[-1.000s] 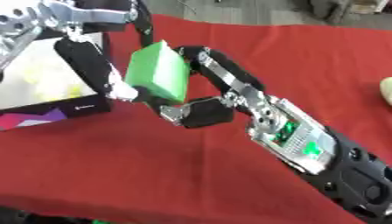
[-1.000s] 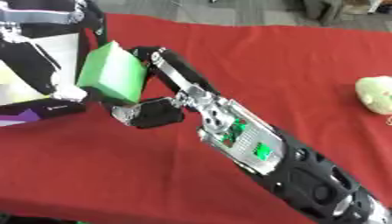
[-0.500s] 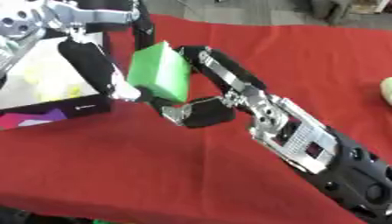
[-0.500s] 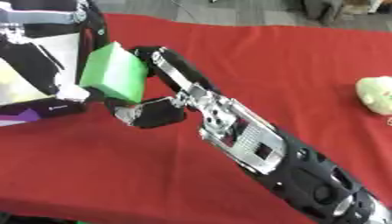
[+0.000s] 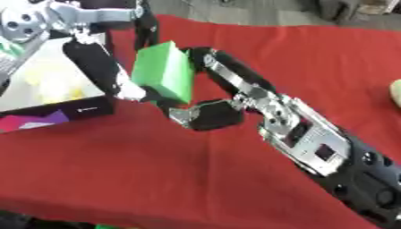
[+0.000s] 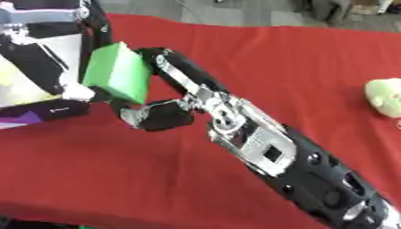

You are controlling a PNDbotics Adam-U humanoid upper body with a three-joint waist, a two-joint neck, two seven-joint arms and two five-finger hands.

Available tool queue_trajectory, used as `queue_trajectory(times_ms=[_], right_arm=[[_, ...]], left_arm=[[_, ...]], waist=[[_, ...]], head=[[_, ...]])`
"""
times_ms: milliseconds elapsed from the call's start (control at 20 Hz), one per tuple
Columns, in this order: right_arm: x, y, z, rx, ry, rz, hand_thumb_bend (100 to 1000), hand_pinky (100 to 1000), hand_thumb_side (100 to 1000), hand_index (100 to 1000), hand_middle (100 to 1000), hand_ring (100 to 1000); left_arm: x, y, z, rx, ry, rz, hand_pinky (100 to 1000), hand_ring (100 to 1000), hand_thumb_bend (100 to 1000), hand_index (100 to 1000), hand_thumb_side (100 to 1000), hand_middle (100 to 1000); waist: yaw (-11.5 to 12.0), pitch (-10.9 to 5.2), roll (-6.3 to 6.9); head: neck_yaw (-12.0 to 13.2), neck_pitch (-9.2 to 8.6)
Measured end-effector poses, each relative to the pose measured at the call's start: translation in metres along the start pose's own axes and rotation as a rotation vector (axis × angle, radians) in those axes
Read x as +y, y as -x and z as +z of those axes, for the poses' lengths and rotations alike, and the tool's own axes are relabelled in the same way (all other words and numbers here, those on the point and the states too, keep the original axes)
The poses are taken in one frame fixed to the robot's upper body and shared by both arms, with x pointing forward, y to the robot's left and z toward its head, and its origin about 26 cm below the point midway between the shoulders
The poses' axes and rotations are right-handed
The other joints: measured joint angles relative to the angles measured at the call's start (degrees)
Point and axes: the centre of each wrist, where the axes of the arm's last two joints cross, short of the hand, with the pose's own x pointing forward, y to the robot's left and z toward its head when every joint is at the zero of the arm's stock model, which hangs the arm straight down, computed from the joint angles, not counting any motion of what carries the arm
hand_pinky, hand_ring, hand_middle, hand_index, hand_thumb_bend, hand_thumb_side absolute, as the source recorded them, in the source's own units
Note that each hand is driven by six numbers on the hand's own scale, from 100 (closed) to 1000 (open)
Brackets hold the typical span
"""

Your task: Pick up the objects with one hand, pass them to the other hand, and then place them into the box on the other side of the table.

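Nearest to us, our right hand reaches in from the lower right over the red tablecloth, with its fingers and thumb curled around the green block, held above the cloth. Just beyond it, our left hand comes from the upper left and its fingers lie against the block's left side, so both hands touch it. The block looks stiff and probably light, so flat opposite faces are the best place to hold. Behind is the open box; a pale object lies far right.
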Motion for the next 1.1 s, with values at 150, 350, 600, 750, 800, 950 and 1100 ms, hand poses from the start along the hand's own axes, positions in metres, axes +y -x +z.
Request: queue_trajectory(times_ms=[150, 350, 600, 750, 800, 950, 1100], right_arm=[[0.000, 0.000, 0.000, 0.015, -0.007, 0.012, 292, 888, 428, 935, 806, 816], [0.000, -0.001, -0.001, 0.039, 0.000, 0.008, 291, 900, 441, 948, 816, 828], [0.002, -0.002, 0.001, 0.054, 0.000, -0.005, 271, 906, 443, 957, 819, 831], [0.002, -0.004, 0.001, 0.057, 0.005, -0.021, 266, 906, 440, 958, 819, 830], [0.002, -0.004, 0.002, 0.060, 0.009, -0.025, 264, 906, 437, 958, 818, 829], [0.002, -0.003, 0.003, 0.075, 0.020, -0.035, 265, 905, 432, 957, 817, 828], [0.002, -0.002, 0.003, 0.080, 0.027, -0.038, 261, 903, 426, 956, 814, 825]], left_arm=[[-0.002, 0.001, 0.000, 0.012, 0.002, -0.015, 774, 701, 294, 538, 171, 490], [-0.005, 0.006, -0.002, 0.037, 0.020, -0.039, 776, 686, 327, 548, 177, 493], [-0.010, 0.018, -0.001, 0.078, 0.060, -0.058, 781, 652, 348, 559, 192, 494], [-0.014, 0.025, 0.001, 0.103, 0.090, -0.061, 788, 648, 325, 557, 196, 491], [-0.015, 0.027, 0.002, 0.108, 0.101, -0.060, 790, 648, 322, 558, 198, 491], [-0.016, 0.031, 0.005, 0.121, 0.120, -0.055, 792, 648, 306, 557, 194, 491], [-0.016, 0.039, 0.011, 0.152, 0.115, -0.037, 792, 644, 280, 553, 181, 488]], waist=[[0.0, 0.00, 0.00], [-0.1, 0.00, 0.01], [-0.3, 0.00, 0.02], [-0.4, 0.00, 0.05], [-0.4, 0.00, 0.06], [-0.5, 0.00, 0.07], [-0.5, 0.00, 0.07]], head=[[0.0, 0.00], [0.1, 0.00], [0.4, 0.00], [0.5, 0.00], [0.5, 0.00], [0.6, 0.00], [0.6, 0.00]])
